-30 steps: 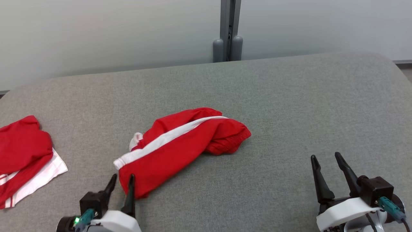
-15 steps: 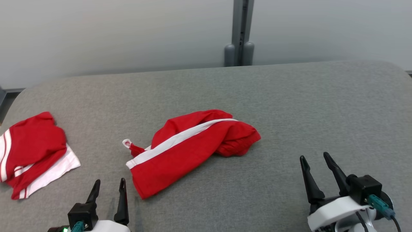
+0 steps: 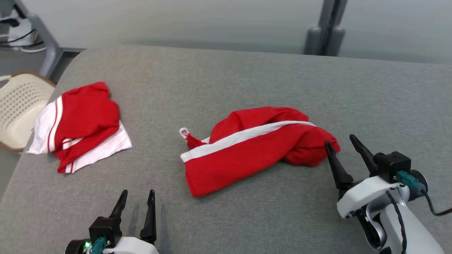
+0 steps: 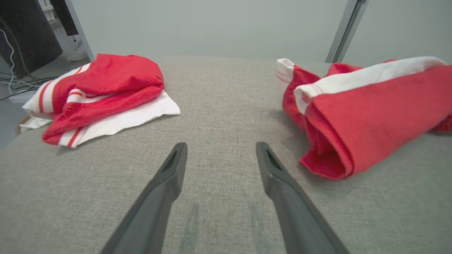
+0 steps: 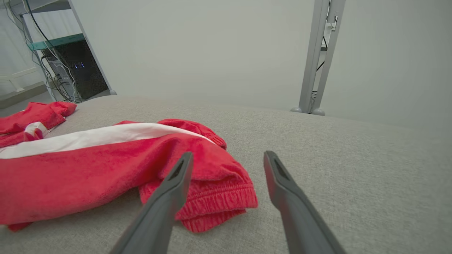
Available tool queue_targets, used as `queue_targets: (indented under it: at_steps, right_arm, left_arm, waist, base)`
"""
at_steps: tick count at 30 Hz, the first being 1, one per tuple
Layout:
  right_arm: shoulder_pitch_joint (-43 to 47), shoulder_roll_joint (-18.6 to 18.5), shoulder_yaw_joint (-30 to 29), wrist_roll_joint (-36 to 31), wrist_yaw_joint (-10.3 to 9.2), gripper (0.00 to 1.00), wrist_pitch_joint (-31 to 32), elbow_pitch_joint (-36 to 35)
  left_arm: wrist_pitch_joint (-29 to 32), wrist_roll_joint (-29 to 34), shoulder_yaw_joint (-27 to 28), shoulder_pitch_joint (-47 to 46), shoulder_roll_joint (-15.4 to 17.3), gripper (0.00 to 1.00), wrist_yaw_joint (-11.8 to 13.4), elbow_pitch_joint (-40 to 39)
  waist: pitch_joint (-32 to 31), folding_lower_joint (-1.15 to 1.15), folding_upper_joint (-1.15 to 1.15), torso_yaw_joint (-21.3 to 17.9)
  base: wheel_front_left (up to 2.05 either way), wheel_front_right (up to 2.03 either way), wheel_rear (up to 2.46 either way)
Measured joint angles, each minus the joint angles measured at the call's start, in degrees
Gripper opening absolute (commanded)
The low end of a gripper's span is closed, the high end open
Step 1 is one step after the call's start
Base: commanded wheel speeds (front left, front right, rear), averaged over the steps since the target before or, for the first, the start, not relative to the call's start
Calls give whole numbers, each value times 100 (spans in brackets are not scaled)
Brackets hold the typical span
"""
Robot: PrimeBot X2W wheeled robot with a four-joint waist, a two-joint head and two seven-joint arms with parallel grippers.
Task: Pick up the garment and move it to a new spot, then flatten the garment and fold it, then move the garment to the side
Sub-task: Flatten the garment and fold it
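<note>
Swinging leftward, the head camera now takes in more of the grey padded table (image 3: 247, 77) (the shift is the view's, not the cloth's). The red garment (image 3: 247, 155) with its white stripe lies crumpled mid-table, released at its new spot. A second red-and-white garment (image 3: 84, 120) sits folded well to the left. The left gripper (image 3: 138, 192), narrowed at the hem a second ago, now stands spread and clear of the cloth. The right gripper (image 3: 339, 140), also spread, hovers by the elastic end. Flattening looks to be next.
</note>
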Motion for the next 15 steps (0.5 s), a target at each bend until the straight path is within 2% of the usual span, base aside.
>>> queue_targets:
  at_steps: [3,8,9,10,11,12,15]
  right_arm:
    - [-239,-98,183,158,0,100,1,396]
    - [-552,-237,436,289,1,98,0,761]
    - [-587,-263,466,314,0,86,1,823]
    - [-611,-275,498,341,0,66,0,866]
    - [-628,-278,524,357,0,28,1,893]
    - [-645,-282,560,363,0,0,0,917]
    - [-649,-290,637,423,1,0,1,978]
  left_arm:
    - [0,-54,-66,-53,1,100,12,-7]
    - [0,-76,-114,-81,1,100,36,-54]
    - [0,-98,-122,-98,-1,100,51,-65]
    - [0,-112,-129,-115,0,100,64,-73]
    - [0,-123,-134,-129,0,100,67,-86]
    - [0,-137,-141,-143,0,100,71,-98]
    - [0,-164,-158,-171,0,100,84,-110]
  waist:
    - [140,0,0,236]
    - [303,0,0,391]
    - [324,0,0,409]
    - [342,0,0,421]
    - [356,0,0,428]
    - [369,0,0,430]
    - [387,0,0,417]
  base:
    - [0,0,0]
    - [0,0,0]
    - [0,0,0]
    - [0,0,0]
    - [0,0,0]
    - [0,0,0]
    - [0,0,0]
